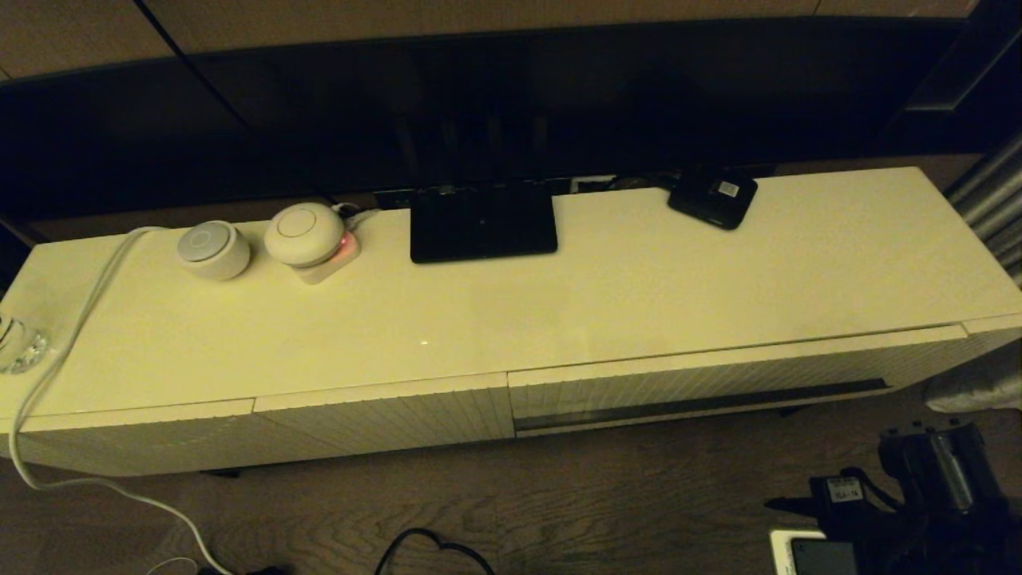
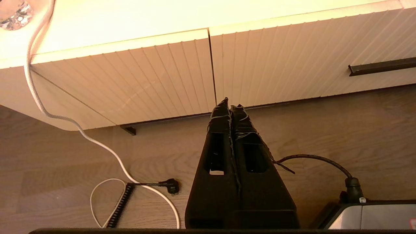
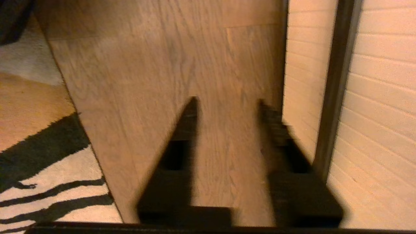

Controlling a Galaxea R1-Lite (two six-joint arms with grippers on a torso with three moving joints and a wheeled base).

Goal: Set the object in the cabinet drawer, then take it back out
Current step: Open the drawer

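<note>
The cabinet drawer (image 1: 718, 375) is the wide ribbed cream front at the right of the cabinet, standing flush with the panel beside it; its long dark slot handle (image 1: 703, 403) runs along it. The black umbrella shows in no view. My right gripper (image 3: 227, 104) is open and empty, low over the wooden floor, with the drawer's slot handle (image 3: 338, 81) close beside one finger. My right arm (image 1: 942, 479) is at the lower right of the head view. My left gripper (image 2: 230, 105) is shut and empty, low before the seam between the two panels left of the drawer.
On the cabinet top stand a small black box with a white label (image 1: 713, 196), a black TV foot (image 1: 482, 224), two round white devices (image 1: 213, 249) (image 1: 304, 232) and a glass (image 1: 20, 343). A white cable (image 1: 72, 335) hangs to the floor. A zebra rug (image 3: 39, 175) lies nearby.
</note>
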